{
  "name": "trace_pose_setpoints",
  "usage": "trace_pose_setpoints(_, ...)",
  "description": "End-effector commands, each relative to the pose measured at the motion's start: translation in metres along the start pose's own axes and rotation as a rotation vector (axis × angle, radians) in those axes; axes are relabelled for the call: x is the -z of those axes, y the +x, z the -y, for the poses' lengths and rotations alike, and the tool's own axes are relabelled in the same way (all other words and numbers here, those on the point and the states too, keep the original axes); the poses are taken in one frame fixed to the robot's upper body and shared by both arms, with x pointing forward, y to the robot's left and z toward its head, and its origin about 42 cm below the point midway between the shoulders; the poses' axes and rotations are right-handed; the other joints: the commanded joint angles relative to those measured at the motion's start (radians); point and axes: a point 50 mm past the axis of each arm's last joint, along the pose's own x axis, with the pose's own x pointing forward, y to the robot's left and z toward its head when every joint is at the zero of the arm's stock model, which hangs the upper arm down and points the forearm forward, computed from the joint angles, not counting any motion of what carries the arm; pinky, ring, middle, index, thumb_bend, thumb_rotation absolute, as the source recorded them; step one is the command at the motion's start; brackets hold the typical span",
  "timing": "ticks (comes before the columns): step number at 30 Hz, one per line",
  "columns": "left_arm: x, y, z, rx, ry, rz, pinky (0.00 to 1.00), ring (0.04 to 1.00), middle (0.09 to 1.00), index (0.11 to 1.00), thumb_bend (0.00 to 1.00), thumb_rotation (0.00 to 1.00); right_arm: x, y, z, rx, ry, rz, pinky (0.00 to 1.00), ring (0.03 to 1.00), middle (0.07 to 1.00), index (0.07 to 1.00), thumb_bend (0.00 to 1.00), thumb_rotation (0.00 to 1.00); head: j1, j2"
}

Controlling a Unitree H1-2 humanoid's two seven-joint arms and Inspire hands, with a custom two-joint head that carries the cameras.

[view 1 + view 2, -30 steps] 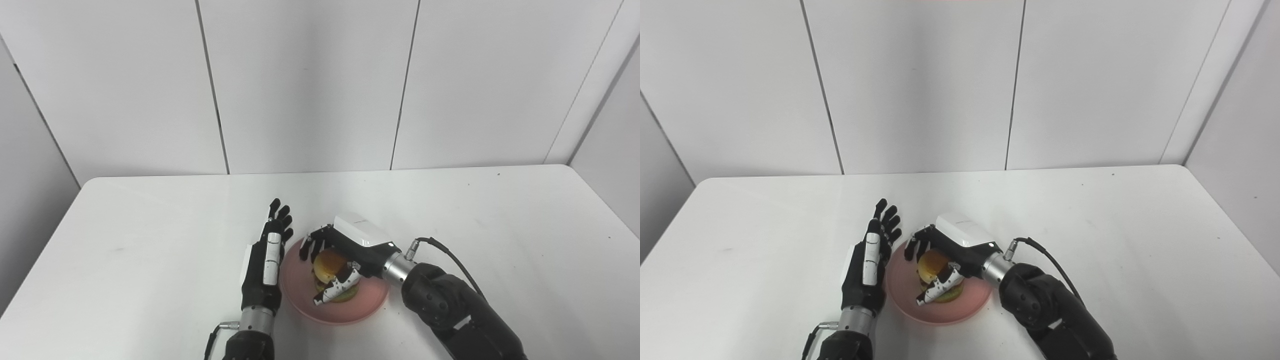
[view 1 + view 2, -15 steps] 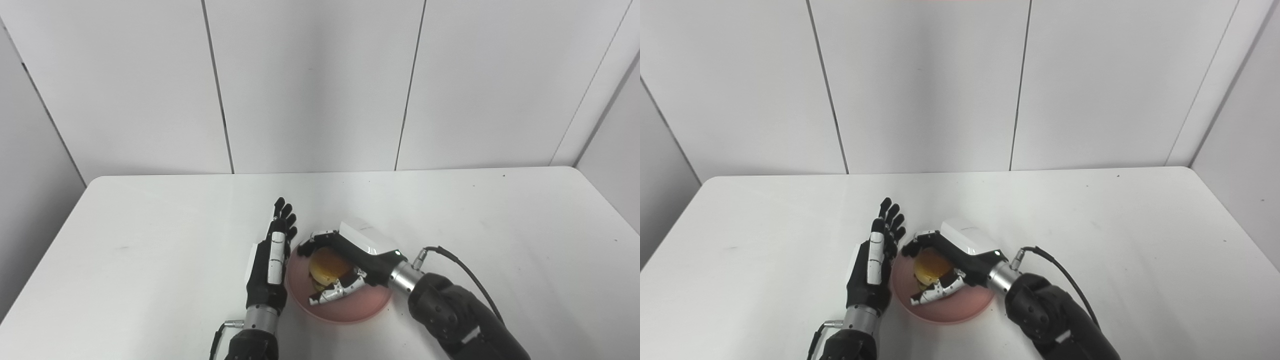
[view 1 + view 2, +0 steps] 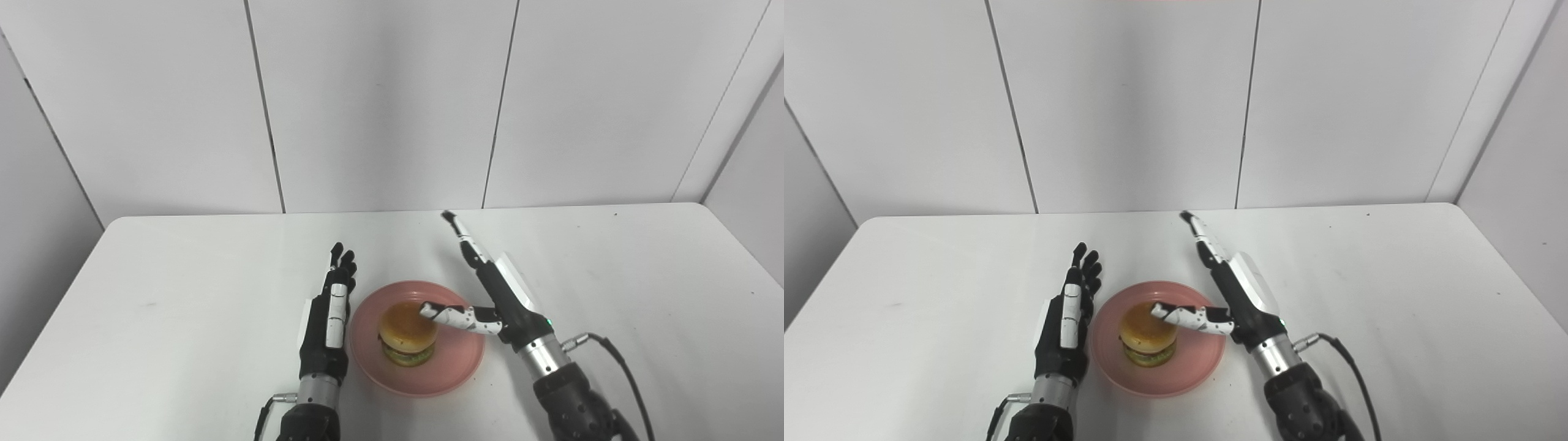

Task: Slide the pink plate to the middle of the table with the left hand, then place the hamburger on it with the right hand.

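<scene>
White wall panels back a white table [image 3: 184,275] filling the lower frame. At lower centre the pink plate [image 3: 456,367] carries the hamburger [image 3: 407,334]. Just left of the plate's rim, the left hand [image 3: 327,318] is held on edge, fingers straight, empty. Right of it, the right hand [image 3: 490,291] is spread wide, its thumb reaching over the bun. Pulling away carelessly, that thumb could topple the burger.

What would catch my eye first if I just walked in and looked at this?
Probably the hamburger sitting on a pink plate near the front middle of the white table. Two black robot hands flank it, both open: the left hand beside the plate's left rim, the right hand spread open at its right.
</scene>
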Motion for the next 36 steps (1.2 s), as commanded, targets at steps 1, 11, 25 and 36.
trace_pose_setpoints(1, 0.021, -0.018, 0.0, -0.022, -0.007, -0.042, 1.0, 0.991, 0.99, 0.992, 0.7, 1.0, -0.009, 0.013, 0.009, 0.09, 0.033, 0.085, 1.0, 1.0, 1.0, 1.0, 0.74, 0.85, 0.0, 0.0)
trace_pose_setpoints(11, 0.021, -0.02, -0.004, -0.015, 0.013, -0.034, 1.0, 1.0, 0.999, 0.997, 0.71, 1.0, 0.0, 0.003, 0.006, 0.148, 0.328, -0.102, 1.0, 1.0, 1.0, 1.0, 0.59, 0.89, -0.021, 0.002)
trace_pose_setpoints(25, 0.022, -0.018, -0.005, -0.005, 0.006, -0.029, 1.0, 1.0, 1.0, 1.0, 0.7, 1.0, -0.018, -0.015, -0.01, 0.162, 0.704, -0.256, 1.0, 1.0, 1.0, 1.0, 0.6, 0.98, -0.037, 0.008)
trace_pose_setpoints(36, 0.02, -0.019, -0.007, 0.001, 0.008, -0.044, 1.0, 1.0, 1.0, 1.0, 0.72, 1.0, -0.016, -0.015, -0.015, 0.153, 0.638, -0.265, 1.0, 1.0, 1.0, 1.0, 0.55, 1.0, -0.051, 0.013)
